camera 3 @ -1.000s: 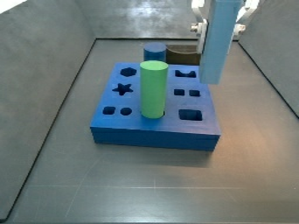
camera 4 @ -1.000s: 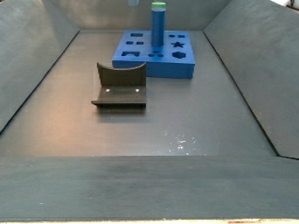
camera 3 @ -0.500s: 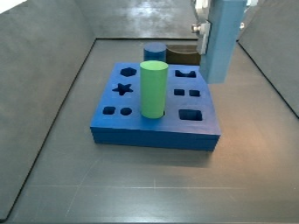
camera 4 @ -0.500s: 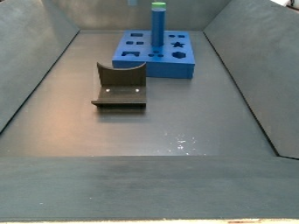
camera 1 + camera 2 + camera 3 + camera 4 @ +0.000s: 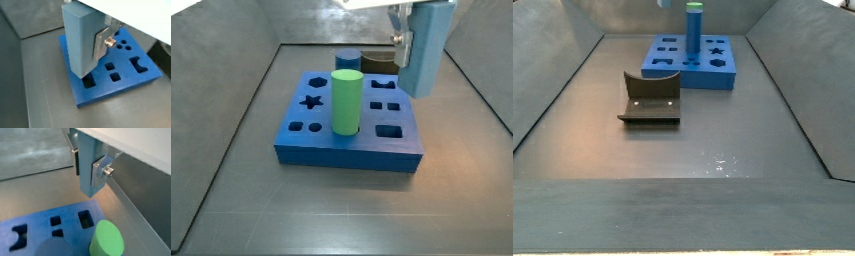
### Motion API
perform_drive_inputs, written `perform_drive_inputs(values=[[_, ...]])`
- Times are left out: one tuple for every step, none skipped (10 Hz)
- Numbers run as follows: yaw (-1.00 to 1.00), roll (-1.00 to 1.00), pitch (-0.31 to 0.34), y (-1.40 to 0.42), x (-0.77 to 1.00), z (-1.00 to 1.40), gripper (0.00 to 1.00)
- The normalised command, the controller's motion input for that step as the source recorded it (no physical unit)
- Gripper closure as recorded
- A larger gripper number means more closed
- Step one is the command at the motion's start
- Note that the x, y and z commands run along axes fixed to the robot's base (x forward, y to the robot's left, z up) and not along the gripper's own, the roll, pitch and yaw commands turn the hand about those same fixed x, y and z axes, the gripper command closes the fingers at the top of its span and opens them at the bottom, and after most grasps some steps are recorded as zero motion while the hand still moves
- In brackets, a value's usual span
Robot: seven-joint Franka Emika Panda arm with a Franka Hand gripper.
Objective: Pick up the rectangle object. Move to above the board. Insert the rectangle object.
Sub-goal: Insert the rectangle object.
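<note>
The rectangle object (image 5: 425, 65), a tall light-blue bar, hangs upright in my gripper (image 5: 424, 35), which is shut on its upper part. In both wrist views a silver finger (image 5: 103, 42) presses flat on the bar (image 5: 80, 45), and the gripper (image 5: 88, 165) clamps the bar (image 5: 89, 184) from both sides. The bar's lower end floats clear above the board (image 5: 345, 150), near the edge with a rectangular hole (image 5: 89, 82). The royal-blue board (image 5: 127, 75) also shows far back in a side view (image 5: 714, 78).
A green cylinder (image 5: 346, 100) stands upright in the board, close to the bar (image 5: 107, 240). A darker blue cylinder (image 5: 348, 60) stands in the board and a dark brown block (image 5: 378, 63) sits behind the board. The fixture (image 5: 651, 100) stands on the floor. Grey walls enclose the bin.
The gripper and the bar it holds have turned in place in the side view. Nothing else has moved.
</note>
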Motion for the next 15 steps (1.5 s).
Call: perform_drive_inputs(values=[[1.0,0.0,-0.126,0.0,-0.01,-0.21,1.0],[1.0,0.0,-0.123,0.0,-0.01,-0.21,1.0],[1.0,0.0,-0.126,0.0,-0.01,-0.22,1.0],[1.0,0.0,-0.126,0.0,-0.01,-0.23,1.0],[1.0,0.0,-0.126,0.0,-0.01,-0.22,1.0],[1.0,0.0,-0.123,0.0,-0.01,-0.23,1.0],[1.0,0.0,-0.126,0.0,-0.01,-0.23,1.0],[1.0,0.0,-0.123,0.0,-0.01,-0.25,1.0],[1.0,0.0,-0.12,0.0,-0.01,-0.24,1.0],[1.0,0.0,-0.12,0.0,-0.01,-0.25,1.0],[1.0,0.0,-0.12,0.0,-0.01,-0.25,1.0],[1.0,0.0,-0.12,0.0,-0.01,-0.25,1.0],[1.0,0.0,-0.12,0.0,-0.01,-0.25,1.0],[1.0,0.0,-0.123,0.0,-0.01,-0.25,1.0],[1.0,0.0,-0.123,0.0,-0.01,-0.25,1.0]])
